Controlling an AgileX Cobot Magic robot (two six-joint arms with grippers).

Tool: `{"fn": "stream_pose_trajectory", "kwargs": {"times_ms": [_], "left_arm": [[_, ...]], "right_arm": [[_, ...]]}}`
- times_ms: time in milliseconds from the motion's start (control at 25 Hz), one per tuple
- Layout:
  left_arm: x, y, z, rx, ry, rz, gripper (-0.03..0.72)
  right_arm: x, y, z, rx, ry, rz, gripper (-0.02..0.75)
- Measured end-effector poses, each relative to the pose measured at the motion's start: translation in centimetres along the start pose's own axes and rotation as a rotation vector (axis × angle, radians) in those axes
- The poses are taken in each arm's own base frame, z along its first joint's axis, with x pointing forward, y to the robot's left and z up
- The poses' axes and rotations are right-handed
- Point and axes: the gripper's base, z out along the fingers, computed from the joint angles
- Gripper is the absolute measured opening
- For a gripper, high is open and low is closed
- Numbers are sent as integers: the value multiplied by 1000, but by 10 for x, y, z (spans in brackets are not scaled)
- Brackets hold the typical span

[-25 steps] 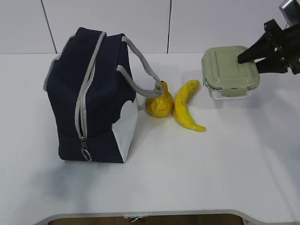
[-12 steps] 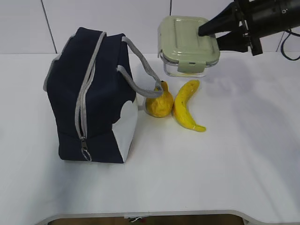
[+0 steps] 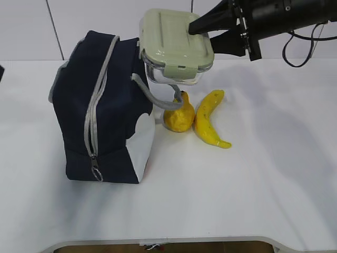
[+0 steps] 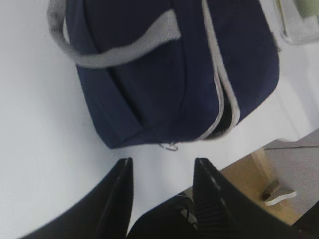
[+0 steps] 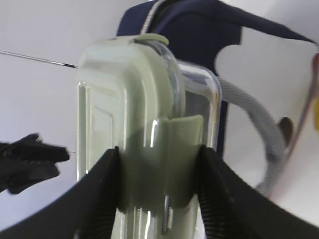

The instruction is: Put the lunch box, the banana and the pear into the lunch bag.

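At the left, the navy lunch bag (image 3: 102, 108) standing on the white table (image 3: 253, 184), zipper (image 3: 97, 100) across its top and down the front, with the left gripper (image 4: 162, 181) in the air beside it, fingers spread and nothing between them. Above the bag's right top edge and grey handle (image 3: 158, 79), the lunch box (image 3: 175, 46) in the air, clamped at its end by the right gripper (image 5: 157, 169). Further right on the table, the pear (image 3: 179, 115) just beside the banana (image 3: 209, 119), both near the bag's white side panel (image 3: 143, 139).
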Motion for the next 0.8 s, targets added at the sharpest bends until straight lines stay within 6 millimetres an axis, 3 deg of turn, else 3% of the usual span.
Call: {"fn": "stream_pose_trajectory", "kwargs": {"times_ms": [280, 440, 600, 800], "left_arm": [[-57, 17, 38, 101, 11, 37, 318], [-79, 7, 58, 133, 29, 94, 399], [-91, -2, 79, 143, 62, 150, 447], [-93, 6, 97, 132, 95, 144, 454]], "right_arm": [[1, 11, 10, -73, -12, 19, 363], [0, 12, 9, -79, -17, 23, 363], [-1, 14, 9, -99, -29, 33, 363], [-2, 15, 9, -116, -41, 41, 363]]}}
